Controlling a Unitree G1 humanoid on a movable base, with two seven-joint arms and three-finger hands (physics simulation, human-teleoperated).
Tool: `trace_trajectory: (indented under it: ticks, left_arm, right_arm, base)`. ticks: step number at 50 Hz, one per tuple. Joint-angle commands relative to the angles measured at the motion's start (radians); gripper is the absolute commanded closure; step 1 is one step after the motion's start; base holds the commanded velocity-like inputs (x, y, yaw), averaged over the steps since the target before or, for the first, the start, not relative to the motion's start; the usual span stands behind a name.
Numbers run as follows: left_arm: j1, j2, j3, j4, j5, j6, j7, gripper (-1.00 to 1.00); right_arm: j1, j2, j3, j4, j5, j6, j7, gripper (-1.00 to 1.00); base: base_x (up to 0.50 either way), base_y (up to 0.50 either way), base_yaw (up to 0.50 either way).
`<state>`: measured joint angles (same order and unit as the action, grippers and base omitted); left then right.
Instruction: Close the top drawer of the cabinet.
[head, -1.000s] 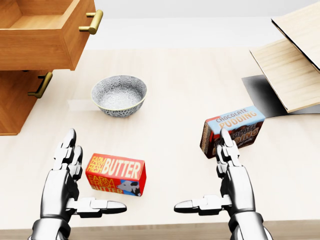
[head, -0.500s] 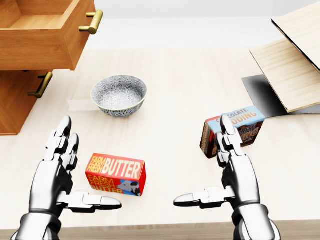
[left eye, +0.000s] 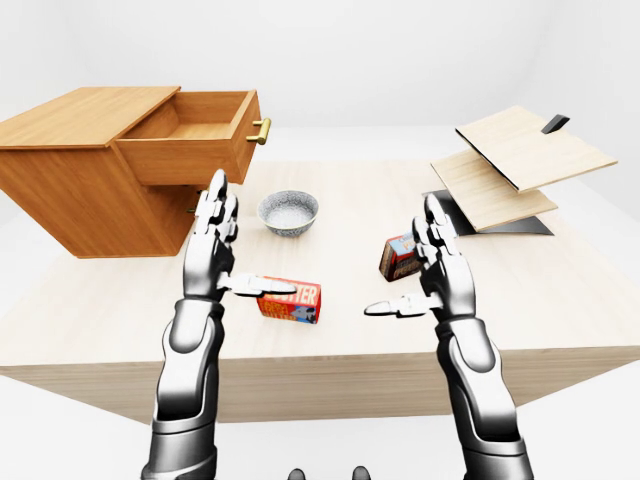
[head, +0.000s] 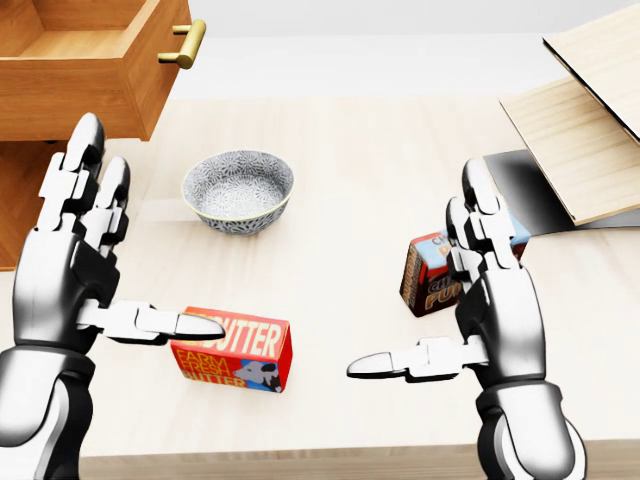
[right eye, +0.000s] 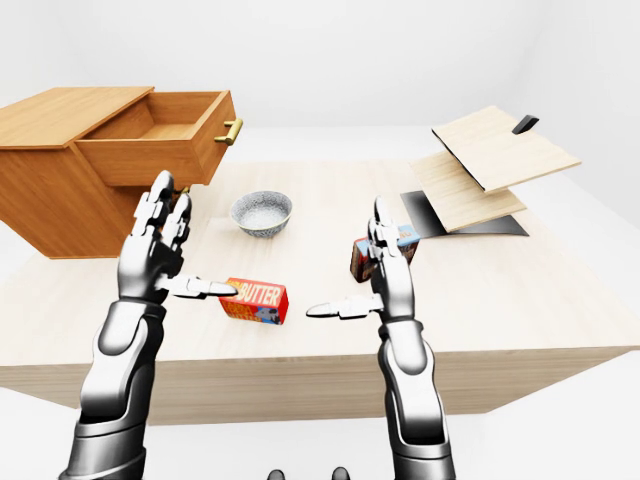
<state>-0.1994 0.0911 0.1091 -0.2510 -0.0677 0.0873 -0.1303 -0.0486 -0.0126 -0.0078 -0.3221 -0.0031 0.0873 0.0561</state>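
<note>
The wooden cabinet (left eye: 70, 190) stands at the table's left. Its top drawer (left eye: 190, 135) is pulled out, showing an empty inside and a brass handle (head: 183, 45) on its face. My left hand (head: 110, 250) is raised, fingers spread and thumb pointing right. It is below the drawer's face, touching nothing, and covers the lower drawer's handle in the head view. My right hand (head: 445, 300) is raised and open too, held before the pudding box, with nothing in it.
A patterned bowl (head: 238, 190) sits at mid-table right of the cabinet. A red butter box (head: 240, 352) lies between my hands. A chocolate pudding box (head: 428, 268) stands behind my right hand. Tilted wooden boards (head: 580, 150) on a dark stand fill the right.
Both hands have risen. The left hand has moved up and towards the cabinet, and the right now partly covers the pudding box. The drawer stays open as before.
</note>
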Motion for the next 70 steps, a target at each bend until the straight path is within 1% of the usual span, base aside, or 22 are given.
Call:
trace_trajectory:
  ticks: [1,3,5,8,17,21,28,32,37,40,45,54,60,66,69,70]
  left_arm:
    - [-0.054,0.02,0.016,-0.01,-0.033,0.0,0.008,-1.0]
    - [-0.054,0.02,0.015,-0.007,-0.03,0.0,0.007,-1.0]
    - [-0.054,0.021,0.016,-0.006,-0.028,0.0,0.009,-1.0]
    - [-0.051,0.021,0.015,-0.004,-0.022,0.0,0.008,-1.0]
    - [-0.038,0.019,0.013,-0.024,-0.019,0.0,-0.002,-1.0]
    - [-0.032,0.018,0.012,-0.028,-0.016,0.0,-0.009,-1.0]
    - [-0.02,0.011,0.004,-0.057,-0.015,0.0,-0.019,-1.0]
    - [-0.005,0.004,-0.005,-0.103,-0.026,0.0,-0.038,-1.0]
    - [0.019,-0.006,-0.031,-0.189,-0.055,0.0,-0.086,-1.0]
    - [0.063,-0.018,-0.055,-0.256,-0.064,0.0,-0.132,-1.0]
    - [0.093,-0.037,-0.087,-0.318,-0.063,0.0,-0.159,-1.0]
    - [0.122,-0.051,-0.126,-0.394,-0.073,0.0,-0.193,-1.0]
    - [0.169,-0.057,-0.156,-0.468,-0.082,0.0,-0.227,-1.0]
    - [0.178,-0.058,-0.164,-0.543,-0.094,0.0,-0.219,-1.0]
    - [0.18,-0.057,-0.169,-0.551,-0.09,0.0,-0.218,-1.0]
    - [0.184,-0.055,-0.17,-0.548,-0.088,0.0,-0.223,-1.0]
  right_arm:
    - [-0.004,-0.015,0.006,-0.047,-0.007,0.0,0.011,-1.0]
    - [0.003,-0.006,0.0,-0.076,0.013,0.0,0.022,-1.0]
    - [0.011,-0.011,0.015,-0.093,-0.017,0.0,0.027,-1.0]
    - [0.011,-0.003,0.014,-0.134,-0.013,0.0,0.03,-1.0]
    - [0.005,-0.006,0.004,-0.114,-0.02,0.0,0.03,-1.0]
    - [-0.014,-0.007,-0.004,-0.1,-0.035,0.0,0.004,-1.0]
    - [-0.009,-0.002,0.001,-0.132,-0.019,0.0,0.005,-1.0]
    - [-0.004,-0.003,0.002,-0.139,-0.016,0.0,0.004,-1.0]
    - [0.008,-0.002,0.005,-0.147,-0.012,0.0,0.01,-1.0]
    - [0.012,-0.003,0.005,-0.15,-0.011,0.0,0.013,-1.0]
    - [0.009,-0.002,0.004,-0.14,-0.008,0.0,0.014,-1.0]
    - [0.019,-0.002,0.006,-0.137,-0.002,0.0,0.019,-1.0]
    - [0.027,-0.002,0.005,-0.135,0.0,0.0,0.022,-1.0]
    - [0.033,-0.001,0.006,-0.128,0.003,0.0,0.025,-1.0]
    - [0.052,-0.005,0.01,-0.133,0.021,0.0,0.057,-1.0]
    - [0.054,-0.003,0.011,-0.133,0.014,0.0,0.051,-1.0]
  base:
    - [0.0,0.0,0.0]
    - [0.0,0.0,0.0]
    - [0.0,0.5,0.0]
    - [0.01,0.5,0.0]
    - [0.03,0.49,0.0]
    - [0.01,0.0,0.0]
    - [0.0,0.0,0.0]
    - [0.0,0.0,0.0]
    - [0.0,0.0,0.0]
    - [0.0,0.0,0.0]
    - [0.0,0.0,0.0]
    - [0.0,0.0,0.0]
    - [0.0,0.0,0.0]
    - [0.0,0.0,0.0]
    - [0.0,0.0,0.0]
    - [0.23,0.0,0.0]
